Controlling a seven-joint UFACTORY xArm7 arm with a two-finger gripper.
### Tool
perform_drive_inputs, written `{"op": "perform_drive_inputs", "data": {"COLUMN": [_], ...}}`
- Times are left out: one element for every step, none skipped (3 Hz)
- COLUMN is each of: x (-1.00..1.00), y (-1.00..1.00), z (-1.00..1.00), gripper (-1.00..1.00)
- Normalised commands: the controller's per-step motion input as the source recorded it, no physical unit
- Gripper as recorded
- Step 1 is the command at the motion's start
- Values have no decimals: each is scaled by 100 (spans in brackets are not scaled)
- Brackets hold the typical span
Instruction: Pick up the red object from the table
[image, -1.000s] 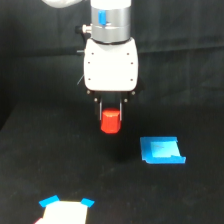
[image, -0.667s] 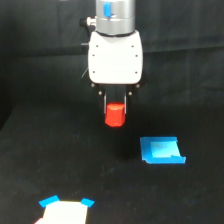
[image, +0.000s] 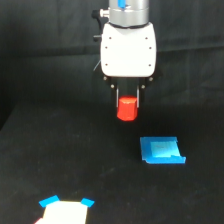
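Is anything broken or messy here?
Nothing looks broken or spilled. The hand holds the red block upright above the black table. A blue square piece lies flat nearby.

Item count, exterior view:

- Arm: one, entering from the top centre of the frame.
- Gripper (image: 127, 101): one, below the white body at upper centre.
- Red object (image: 127, 109): one, at frame centre between the fingers.
- Blue square piece (image: 161, 150): one, right of centre.
- White piece with blue corners (image: 64, 211): one, at the lower left edge, partly cut off by the frame.
- Table (image: 40, 160): one, black, filling the lower frame.
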Motion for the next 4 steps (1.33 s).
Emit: {"op": "perform_drive_inputs", "data": {"x": [-9, -8, 34, 11], "y": [-57, -42, -57, -52], "z": [39, 0, -42, -17], "gripper": [-91, -67, -100, -100]}}
